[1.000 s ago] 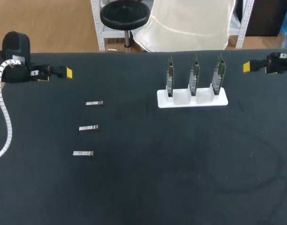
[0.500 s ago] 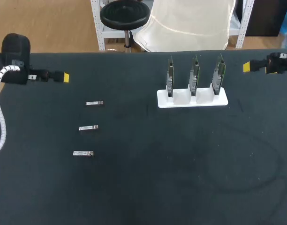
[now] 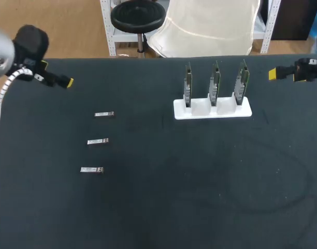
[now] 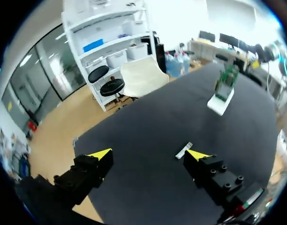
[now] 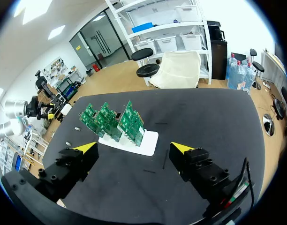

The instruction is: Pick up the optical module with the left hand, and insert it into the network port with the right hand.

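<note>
Three small silver optical modules lie in a column on the left of the black table: the far one (image 3: pixel 104 114), the middle one (image 3: pixel 98 141) and the near one (image 3: pixel 91 169). My left gripper (image 3: pixel 66 81) hangs open above the table's far left corner, well behind the modules. In the left wrist view it (image 4: pixel 148 154) holds nothing, and one module (image 4: pixel 184 150) shows just ahead of one fingertip. Three green network boards (image 3: pixel 214 83) stand upright in a white holder (image 3: pixel 212 110). My right gripper (image 3: pixel 274 74) is open and empty at the far right; its wrist view (image 5: pixel 134 148) looks onto the boards (image 5: pixel 116 121).
The white holder (image 5: pixel 147 141) stands right of centre towards the back of the table. Black mat (image 3: pixel 189 181) covers the whole table. A thin dark cable mark curves over the front right part.
My left arm has swung back and turned at the wrist, so its gripper now points down to the right and sits slightly further left. The right arm and the modules have stayed put.
</note>
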{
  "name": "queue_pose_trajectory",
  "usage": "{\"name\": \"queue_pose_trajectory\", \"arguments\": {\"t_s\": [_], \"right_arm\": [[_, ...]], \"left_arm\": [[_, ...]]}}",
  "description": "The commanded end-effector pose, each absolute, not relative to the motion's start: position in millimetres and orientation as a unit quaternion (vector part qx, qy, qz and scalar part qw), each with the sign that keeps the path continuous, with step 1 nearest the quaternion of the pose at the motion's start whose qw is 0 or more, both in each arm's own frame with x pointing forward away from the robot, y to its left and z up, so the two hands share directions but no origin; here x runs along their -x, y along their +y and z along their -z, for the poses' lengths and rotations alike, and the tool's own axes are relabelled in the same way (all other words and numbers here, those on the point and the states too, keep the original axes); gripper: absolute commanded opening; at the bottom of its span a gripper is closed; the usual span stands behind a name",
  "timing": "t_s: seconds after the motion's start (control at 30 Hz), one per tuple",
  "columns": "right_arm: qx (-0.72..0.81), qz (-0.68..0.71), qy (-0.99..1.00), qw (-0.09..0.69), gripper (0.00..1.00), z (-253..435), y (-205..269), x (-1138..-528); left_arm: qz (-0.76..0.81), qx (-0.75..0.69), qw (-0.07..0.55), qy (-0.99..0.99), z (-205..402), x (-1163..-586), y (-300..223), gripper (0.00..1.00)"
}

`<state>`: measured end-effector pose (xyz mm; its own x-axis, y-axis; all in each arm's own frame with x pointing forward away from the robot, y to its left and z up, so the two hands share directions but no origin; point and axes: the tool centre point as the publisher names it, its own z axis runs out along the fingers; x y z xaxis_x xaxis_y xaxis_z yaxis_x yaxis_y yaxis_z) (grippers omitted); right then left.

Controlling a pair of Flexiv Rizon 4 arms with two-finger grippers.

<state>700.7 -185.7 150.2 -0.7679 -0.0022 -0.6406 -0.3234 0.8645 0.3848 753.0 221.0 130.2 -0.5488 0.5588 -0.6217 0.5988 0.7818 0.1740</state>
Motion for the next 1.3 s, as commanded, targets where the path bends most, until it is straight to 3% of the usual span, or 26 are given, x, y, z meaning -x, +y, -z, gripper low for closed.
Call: {"name": "queue_pose_trajectory", "arguments": {"t_s": [0.03, 0.47, 1.3], "right_arm": [[0.088, -0.242, 0.908, 0.33, 1.0, -151, -185, -700], [0.088, -0.242, 0.908, 0.33, 1.0, -151, -185, -700], [0.088, -0.242, 0.908, 0.33, 1.0, -151, -185, -700]], "left_arm": [[0.018, -0.412, 0.265, 0.871, -122, -766, 210, 1.0], [-0.003, -0.582, 0.18, 0.793, -76, -757, 202, 1.0], [-0.003, -0.622, 0.115, 0.774, -25, -741, 177, 1.0]]}}
